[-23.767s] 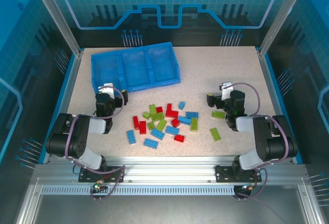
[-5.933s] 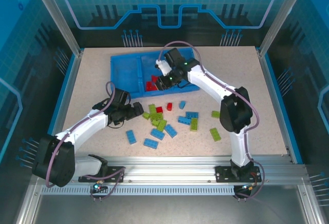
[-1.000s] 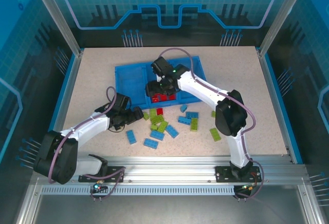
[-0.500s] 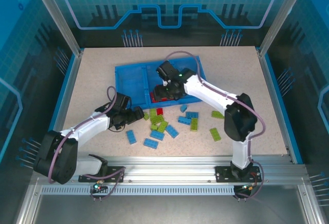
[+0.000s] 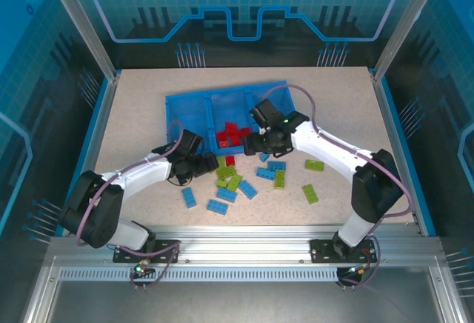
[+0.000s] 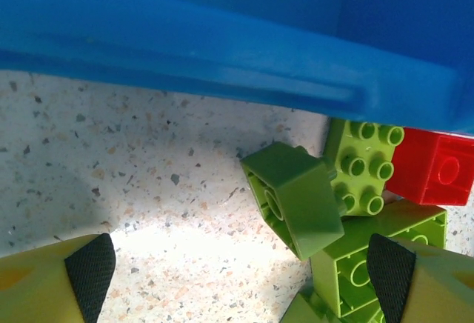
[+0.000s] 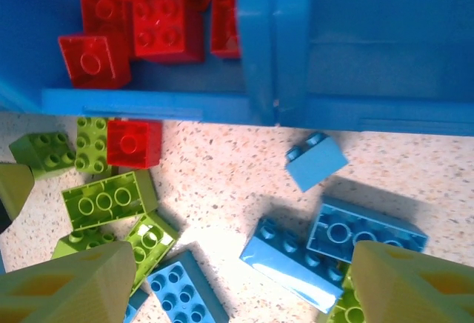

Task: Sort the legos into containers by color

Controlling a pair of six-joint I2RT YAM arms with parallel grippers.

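The blue tray [image 5: 178, 110] lies at the back of the table, and its middle compartment holds several red legos [image 5: 231, 135]. Loose lime green and light blue legos [image 5: 229, 178] lie just in front of it, with one red brick [image 5: 229, 160] by the tray wall. My left gripper [image 5: 210, 164] is open at table level. A tilted green brick [image 6: 296, 198] lies ahead between its fingers [image 6: 90, 267], untouched. My right gripper [image 5: 249, 145] hangs open over the tray's near wall [image 7: 252, 104], with a blue brick [image 7: 296, 260] on the table below it.
More legos lie further out: blue ones [image 5: 190, 197] at the front left and green ones [image 5: 309, 193] to the right. Both forearms stretch across the table's middle. The tray wall [image 6: 222, 64] stands close ahead of the left gripper.
The right gripper has pulled back from over the tray's middle compartment to its near wall, above the loose bricks. The left gripper has moved right to the green bricks.
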